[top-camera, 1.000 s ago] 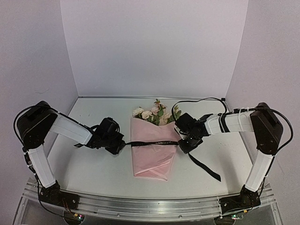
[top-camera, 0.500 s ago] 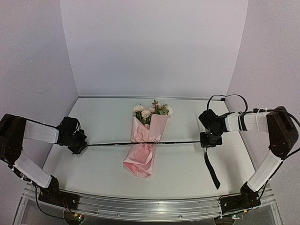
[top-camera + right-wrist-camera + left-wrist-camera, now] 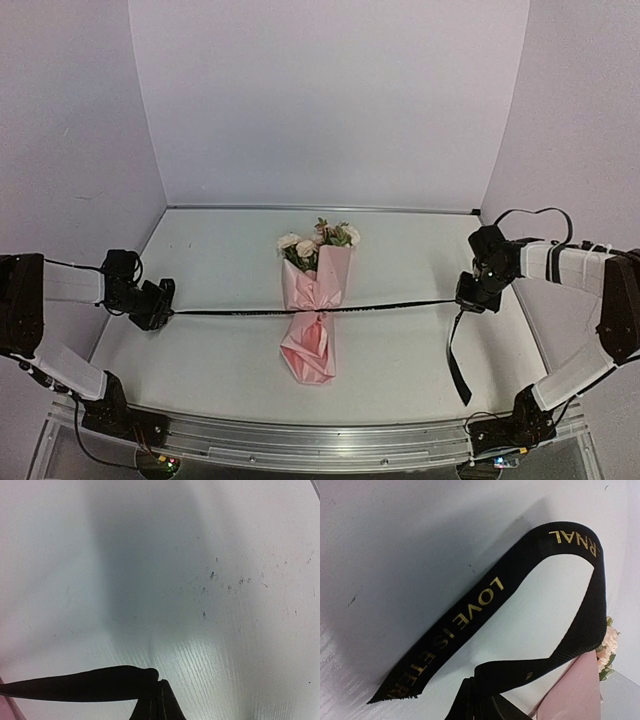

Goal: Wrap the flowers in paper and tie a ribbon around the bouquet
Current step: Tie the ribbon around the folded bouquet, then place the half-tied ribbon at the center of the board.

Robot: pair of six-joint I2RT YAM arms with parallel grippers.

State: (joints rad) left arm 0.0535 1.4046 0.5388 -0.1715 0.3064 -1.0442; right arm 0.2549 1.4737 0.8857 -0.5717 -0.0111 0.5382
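Bouquet point(image 3: 313, 300): lies on the bench point(image 3: 220, 365) at the centre of the top view. The blooms point toward the upper edge and the narrow foot toward the lower edge.
Flowers point(image 3: 320, 240): pale pink and cream heads with green leaves stick out of the top of the wrap. I judge them fragile, with petals and thin stems that bruise easily, so they are no place to grip.
Paper point(image 3: 312, 345): a thin pink sheet gathered into a cone and pinched in at the waist. It looks very light and soft, and likely to crease or tear under a hard squeeze.
Ribbon point(image 3: 390, 306): a black woven band with gold lettering, stretched in a straight line from the left to the right of the frame. It crosses the bouquet at the pinched waist. A long loose tail drops toward the lower right. In the left wrist view a short free end curls over in a loop.
Ribbon handling: probably limp, light and a little slick. It keeps a line only under tension.
Left fingers point(image 3: 160, 306): closed tight on the ribbon at the middle left of the top view.
Right fingers point(image 3: 470, 300): closed tight on the ribbon at the middle right, well apart from the bouquet.
Knot: too small to tell whether one is formed at the waist.
Where to hold: on the flat of the ribbon, nearer the waist for any further loop. Leave the paper and blooms alone.
Risk: the bundle seems light enough that an uneven pull could drag or roll it across the bench.
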